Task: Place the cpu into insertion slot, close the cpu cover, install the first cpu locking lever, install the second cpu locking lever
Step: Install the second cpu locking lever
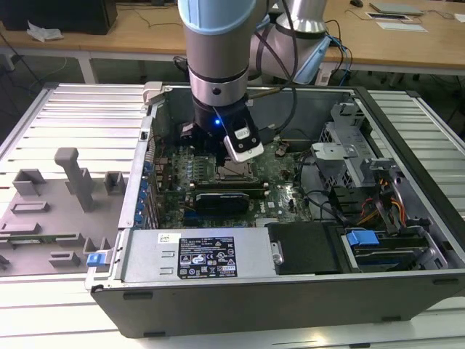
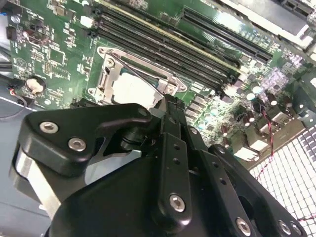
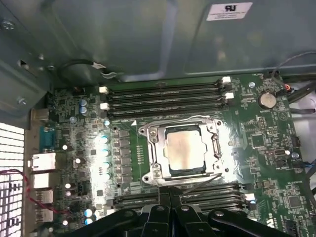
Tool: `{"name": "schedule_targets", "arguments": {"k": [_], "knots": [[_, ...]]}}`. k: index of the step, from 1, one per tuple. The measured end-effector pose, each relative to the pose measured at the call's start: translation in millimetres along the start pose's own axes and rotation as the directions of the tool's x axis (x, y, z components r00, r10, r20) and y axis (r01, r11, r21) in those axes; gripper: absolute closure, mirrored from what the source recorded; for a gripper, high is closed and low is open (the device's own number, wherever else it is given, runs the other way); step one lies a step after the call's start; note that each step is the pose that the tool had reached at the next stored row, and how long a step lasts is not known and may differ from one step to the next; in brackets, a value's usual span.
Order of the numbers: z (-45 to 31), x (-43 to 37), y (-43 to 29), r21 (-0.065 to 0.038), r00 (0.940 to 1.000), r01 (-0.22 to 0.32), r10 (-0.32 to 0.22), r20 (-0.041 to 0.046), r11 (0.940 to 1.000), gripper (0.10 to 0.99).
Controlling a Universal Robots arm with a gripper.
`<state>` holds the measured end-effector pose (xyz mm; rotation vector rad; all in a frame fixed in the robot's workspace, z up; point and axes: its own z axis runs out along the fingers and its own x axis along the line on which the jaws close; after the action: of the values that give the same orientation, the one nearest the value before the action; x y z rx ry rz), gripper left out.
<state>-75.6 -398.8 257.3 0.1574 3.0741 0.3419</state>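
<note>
The cpu (image 3: 185, 150), a pale square chip, lies flat in the insertion slot (image 3: 216, 129) on the green motherboard. The silvery cpu cover (image 3: 154, 148) lies down around it as a frame. One thin wire locking lever (image 3: 210, 178) runs along the socket edge nearest my gripper, and another (image 3: 195, 118) runs along the far edge. My gripper (image 3: 170, 193) hangs just beside the socket, its black fingers pressed together and holding nothing. In the second wrist view the gripper (image 2: 170, 106) ends at the socket's edge, with a thin lever wire (image 2: 140, 74) crossing the cover (image 2: 129, 88). In the exterior view the arm stands over the socket (image 1: 234, 173).
Long black memory slots (image 3: 165, 96) flank the socket on both sides. The open case's metal walls (image 1: 240, 254) ring the board, with a drive cage and cables (image 1: 363, 189) on the exterior view's right. A grey fixture tray (image 1: 51, 211) lies on the exterior view's left.
</note>
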Motion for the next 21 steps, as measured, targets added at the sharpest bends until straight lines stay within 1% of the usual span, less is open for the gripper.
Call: {"name": "schedule_targets", "arguments": {"k": [1, 2, 5, 8, 9, 11, 13, 15, 19, 20, 21], "knots": [[3.0, -4.0, -1.4, 0.000, 1.0000, -0.001, 0.001, -0.0015, 1.0000, 0.980], [5.5, -5.7, -1.9, 0.000, 1.0000, -0.001, 0.001, -0.0024, 1.0000, 0.980], [10.9, -6.2, -3.0, -0.001, 1.0000, -0.002, 0.002, -0.0041, 1.0000, 0.980], [14.9, -5.7, -4.0, -0.003, 1.0000, -0.001, 0.001, -0.0045, 1.0000, 0.980], [17.6, -4.9, -4.6, -0.005, 1.0000, -0.002, 0.002, -0.0046, 1.0000, 0.980], [22.1, 0.6, -6.3, -0.008, 1.0000, -0.002, 0.002, -0.0049, 1.0000, 0.980], [24.5, 4.0, -7.2, -0.010, 1.0000, -0.002, 0.002, -0.0051, 0.9999, 0.980], [29.0, 6.3, -8.4, -0.016, 1.0000, -0.002, 0.002, -0.0057, 0.9999, 0.980], [34.0, 9.6, -9.9, -0.025, 1.0000, -0.003, 0.003, -0.0066, 0.9997, 0.980], [36.7, 11.3, -10.7, -0.030, 1.0000, -0.003, 0.003, -0.0072, 0.9995, 0.980], [38.3, 12.2, -11.1, -0.033, 1.0000, -0.003, 0.003, -0.0074, 0.9994, 0.980]]}}
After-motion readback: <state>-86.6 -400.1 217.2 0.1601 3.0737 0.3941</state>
